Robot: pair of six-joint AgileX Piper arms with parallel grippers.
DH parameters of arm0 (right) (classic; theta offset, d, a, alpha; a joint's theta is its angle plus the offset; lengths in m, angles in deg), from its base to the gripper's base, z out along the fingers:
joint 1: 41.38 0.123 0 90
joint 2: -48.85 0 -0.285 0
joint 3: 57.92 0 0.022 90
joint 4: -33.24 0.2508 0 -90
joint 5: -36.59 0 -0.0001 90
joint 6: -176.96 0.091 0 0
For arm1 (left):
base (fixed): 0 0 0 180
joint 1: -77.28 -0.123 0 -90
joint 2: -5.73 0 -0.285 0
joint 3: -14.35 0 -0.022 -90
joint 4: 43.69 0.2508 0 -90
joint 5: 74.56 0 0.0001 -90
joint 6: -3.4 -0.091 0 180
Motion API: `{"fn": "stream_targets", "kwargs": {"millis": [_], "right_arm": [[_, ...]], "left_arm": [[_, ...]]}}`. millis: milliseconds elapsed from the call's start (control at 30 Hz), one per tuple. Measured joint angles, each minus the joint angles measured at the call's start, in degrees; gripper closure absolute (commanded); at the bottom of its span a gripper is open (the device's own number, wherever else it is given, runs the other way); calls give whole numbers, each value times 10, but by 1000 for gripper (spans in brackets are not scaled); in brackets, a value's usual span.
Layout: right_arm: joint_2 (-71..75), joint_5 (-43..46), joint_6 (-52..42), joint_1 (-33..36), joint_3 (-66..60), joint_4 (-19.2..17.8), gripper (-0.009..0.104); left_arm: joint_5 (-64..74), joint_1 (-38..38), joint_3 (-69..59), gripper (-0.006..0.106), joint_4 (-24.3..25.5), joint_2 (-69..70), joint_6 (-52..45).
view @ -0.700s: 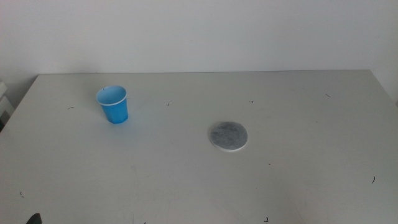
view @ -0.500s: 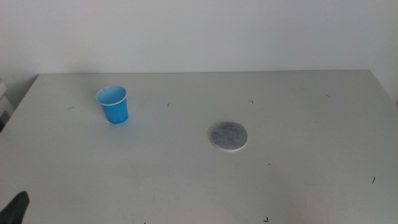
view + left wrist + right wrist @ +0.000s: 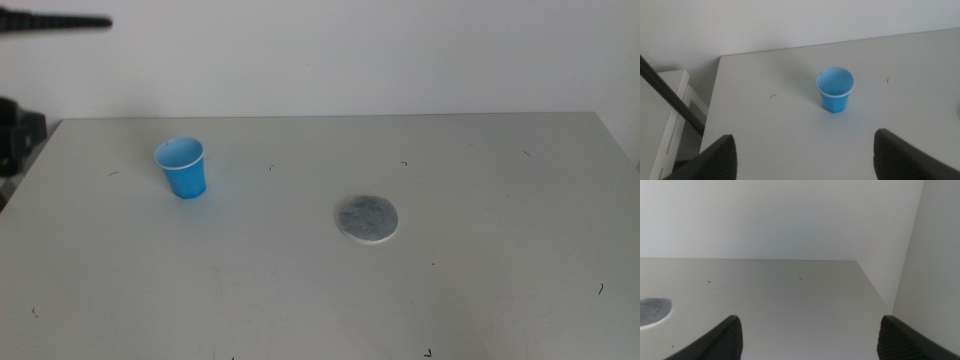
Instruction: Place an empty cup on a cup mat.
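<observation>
The blue cup (image 3: 181,168) stands upright and empty on the table's far left. It also shows in the left wrist view (image 3: 835,90). The grey cup mat (image 3: 366,218) lies flat near the table's middle, well apart from the cup; its edge shows in the right wrist view (image 3: 652,311). My left gripper (image 3: 805,141) is open and empty, raised above the table's left side, short of the cup. Dark parts of the left arm (image 3: 15,140) show at the middle view's left edge. My right gripper (image 3: 810,324) is open and empty over the table's right side, out of the middle view.
The grey table (image 3: 480,280) has small dark specks and a white wall behind it. A white frame (image 3: 670,125) and a thin dark rod (image 3: 670,95) stand off the table's left edge. The table's right edge (image 3: 875,287) runs close to a wall.
The left arm's dark tip has left the middle view's bottom left corner, and arm parts now show high at the left edge. Cup and mat have not moved.
</observation>
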Motion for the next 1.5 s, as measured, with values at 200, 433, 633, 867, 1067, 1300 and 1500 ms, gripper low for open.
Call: {"fn": "stream_targets", "kwargs": {"millis": [200,433,633,867,1067,1300,1500], "right_arm": [[0,0,0,0,0,0,1],[0,0,0,0,0,0,1],[0,0,0,0,0,0,1],[0,0,0,0,0,0,1],[0,0,0,0,0,0,1],[0,0,0,0,0,0,1],[0,0,0,0,0,0,1]], "left_arm": [[95,0,187,-5,-4,-146,-3],[191,0,376,-5,-4,-285,-23],[244,0,498,-5,-5,-392,-26],[235,0,518,-5,-5,-467,-20],[207,0,518,-5,-4,-533,-12],[175,0,518,-5,-2,-582,24],[163,0,518,-5,16,-604,30]]}}
